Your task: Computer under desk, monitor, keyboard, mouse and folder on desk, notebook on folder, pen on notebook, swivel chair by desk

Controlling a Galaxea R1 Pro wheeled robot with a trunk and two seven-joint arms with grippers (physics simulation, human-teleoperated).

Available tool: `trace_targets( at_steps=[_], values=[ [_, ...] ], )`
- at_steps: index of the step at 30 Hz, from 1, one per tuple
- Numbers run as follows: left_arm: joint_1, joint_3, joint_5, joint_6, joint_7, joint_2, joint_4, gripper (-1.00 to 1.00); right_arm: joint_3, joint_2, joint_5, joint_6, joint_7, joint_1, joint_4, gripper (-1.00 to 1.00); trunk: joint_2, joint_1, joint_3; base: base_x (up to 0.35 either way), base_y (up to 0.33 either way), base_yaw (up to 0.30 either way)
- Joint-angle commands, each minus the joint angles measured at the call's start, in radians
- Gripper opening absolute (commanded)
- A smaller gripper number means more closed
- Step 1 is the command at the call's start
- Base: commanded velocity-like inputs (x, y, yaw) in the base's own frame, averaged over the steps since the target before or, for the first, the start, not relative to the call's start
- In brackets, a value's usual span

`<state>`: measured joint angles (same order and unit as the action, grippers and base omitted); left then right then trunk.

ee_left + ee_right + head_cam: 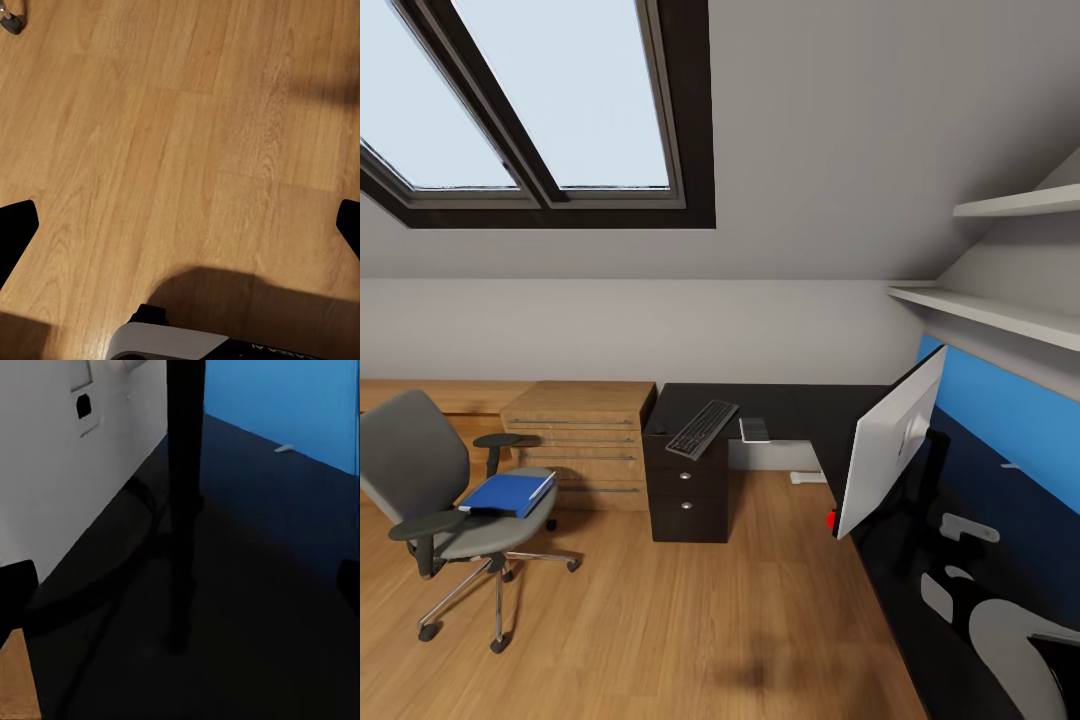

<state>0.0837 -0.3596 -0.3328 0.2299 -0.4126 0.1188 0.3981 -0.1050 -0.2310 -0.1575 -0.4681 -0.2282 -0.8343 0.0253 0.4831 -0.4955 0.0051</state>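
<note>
Blue folder lies on swivel chair seat. Keyboard and notebook on desk; monitor stands at its edge. Left tool and right tool both spread apart, empty.

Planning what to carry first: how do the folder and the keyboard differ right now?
The folder is bright blue; the keyboard is dark grey with pale key legends. The folder lies on the chair seat, while the keyboard already rests on the desk, above the drawer unit. The keyboard looks long and narrow; the folder is a broader rectangle. Both lie flat, and neither is held.
</note>
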Motion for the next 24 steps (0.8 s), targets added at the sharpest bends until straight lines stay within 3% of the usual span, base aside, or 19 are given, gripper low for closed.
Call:
trace_targets(
  at_steps=[1, 10, 24],
  values=[
    [0.001, -0.009, -0.009, 0.005, -0.006, -0.001, -0.001, 1.0, -0.008, -0.011, -0.002, 0.032, 0.004, 0.0, -0.002, 1.0, 0.001, 0.0, 0.0, 0.0, 0.0, 0.0],
    [0.001, -0.009, -0.009, 0.005, -0.006, -0.001, -0.001, 1.0, -0.01, -0.042, -0.004, 0.158, 0.007, 0.0, -0.001, 1.0, 0.001, 0.0, 0.0, 0.0, 0.0, 0.0],
    [0.001, -0.009, -0.009, 0.005, -0.006, -0.001, -0.001, 1.0, -0.01, -0.044, -0.004, 0.157, 0.006, 0.0, 0.002, 1.0, 0.001, 0.0, 0.0, 0.066, 0.0, 0.0]
  ],
)
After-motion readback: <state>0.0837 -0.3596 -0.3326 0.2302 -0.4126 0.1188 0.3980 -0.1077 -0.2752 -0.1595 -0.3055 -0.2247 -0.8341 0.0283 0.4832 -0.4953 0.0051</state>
